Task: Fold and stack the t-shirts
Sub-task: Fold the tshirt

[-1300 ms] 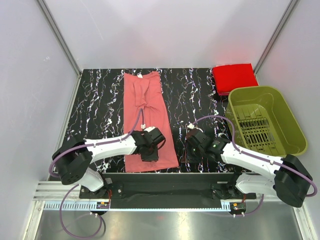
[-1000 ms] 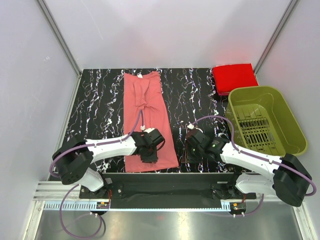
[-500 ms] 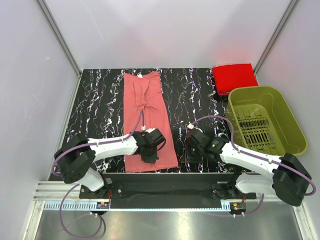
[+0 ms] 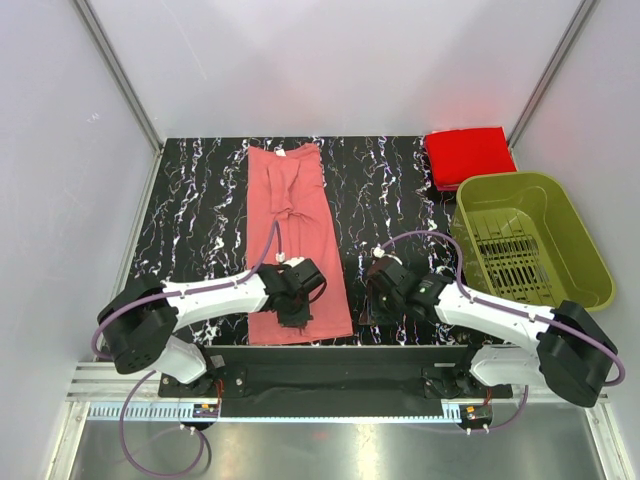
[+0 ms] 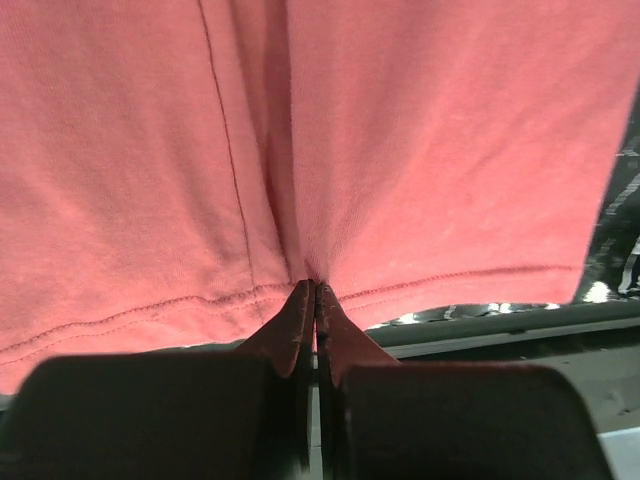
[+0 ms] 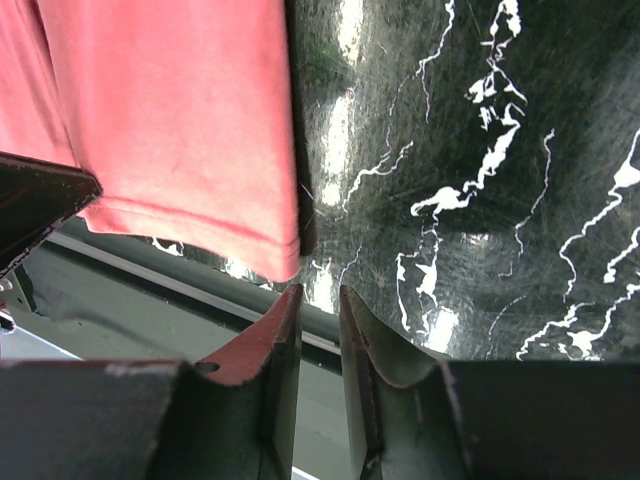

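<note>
The salmon-pink t-shirt lies as a long narrow strip down the black marbled table, folded lengthwise. My left gripper is shut on its near hem, pinching a fold of cloth between the fingertips. My right gripper hovers low just right of the shirt's near right corner. Its jaws stand a narrow gap apart with nothing between them, beside the corner and apart from it. The brighter red t-shirt lies folded at the back right.
An olive-green plastic basket stands at the right, just in front of the red shirt. The table's near edge runs right under both grippers. Grey walls close in the table on three sides.
My right gripper has stayed beside the pink shirt's near right corner. My left gripper has just closed on the hem and shifted it slightly left.
</note>
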You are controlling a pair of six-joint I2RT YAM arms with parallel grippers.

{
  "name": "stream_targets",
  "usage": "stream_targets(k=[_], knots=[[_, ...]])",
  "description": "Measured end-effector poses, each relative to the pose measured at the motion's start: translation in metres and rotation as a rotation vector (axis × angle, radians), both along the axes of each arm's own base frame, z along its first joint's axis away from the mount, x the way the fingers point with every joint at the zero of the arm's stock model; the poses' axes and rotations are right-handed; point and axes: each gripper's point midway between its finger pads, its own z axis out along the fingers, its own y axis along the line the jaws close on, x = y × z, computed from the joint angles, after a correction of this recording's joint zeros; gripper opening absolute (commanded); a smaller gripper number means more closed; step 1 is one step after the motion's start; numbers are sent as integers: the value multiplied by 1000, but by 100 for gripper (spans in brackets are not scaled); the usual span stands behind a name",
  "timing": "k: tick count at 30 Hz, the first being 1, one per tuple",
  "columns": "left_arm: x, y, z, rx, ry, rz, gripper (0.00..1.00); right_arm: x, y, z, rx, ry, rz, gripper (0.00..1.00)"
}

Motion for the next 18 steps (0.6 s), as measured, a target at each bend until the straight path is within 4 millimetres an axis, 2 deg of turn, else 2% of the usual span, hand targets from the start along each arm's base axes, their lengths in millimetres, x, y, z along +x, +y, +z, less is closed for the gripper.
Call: stream_targets(k=[4,11,14,16,17,18], knots=[[-4,6,-5,20,12,5,0,1,1,-3,-6,-1,10,19],[-4,8,-5,22,10,10,0,9,13,1,6,-10,32,14],[-4,7,-4,17,6,11,13,11,22,4,39,-15,50,14],[-3,7,-2,12,4,16,14,11,26,4,51,-13,57,14],[-3,7,-1,11,3,17,11,11,27,3,53,-10,60,14],[-4,8,-1,12,4,18,4,11,28,2,53,-8,62,13]])
